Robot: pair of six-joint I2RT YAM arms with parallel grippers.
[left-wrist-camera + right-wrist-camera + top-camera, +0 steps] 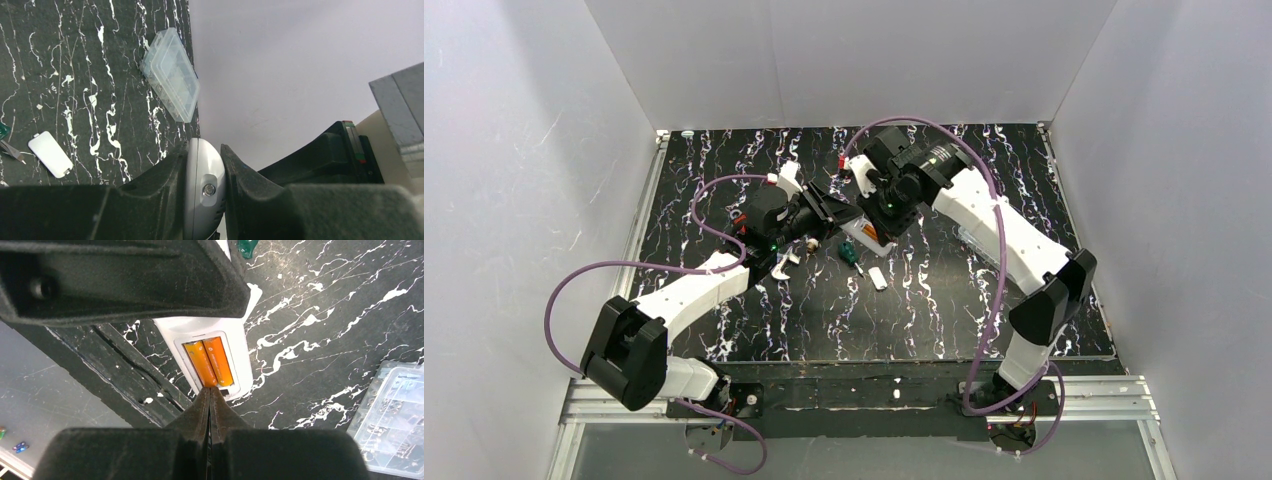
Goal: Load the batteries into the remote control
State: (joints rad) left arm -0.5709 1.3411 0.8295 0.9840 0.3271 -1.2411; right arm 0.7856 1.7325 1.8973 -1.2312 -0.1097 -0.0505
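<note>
Batteries point(210, 362): two orange cells lying side by side in the open recess in the back of the remote control point(240, 355). Left hand point(205, 150) is clamped on the remote's rounded edge, one finger on each side. Right hand point(210, 392) has its fingers pressed together, tips at the near end of the recess, at the battery ends. Loose white cover piece point(50, 154) lies flat on the black marbled tabletop point(325, 315), near a green-handled screwdriver point(851, 257). Clear plastic box point(170, 75) sits at the tabletop's edge.
</note>
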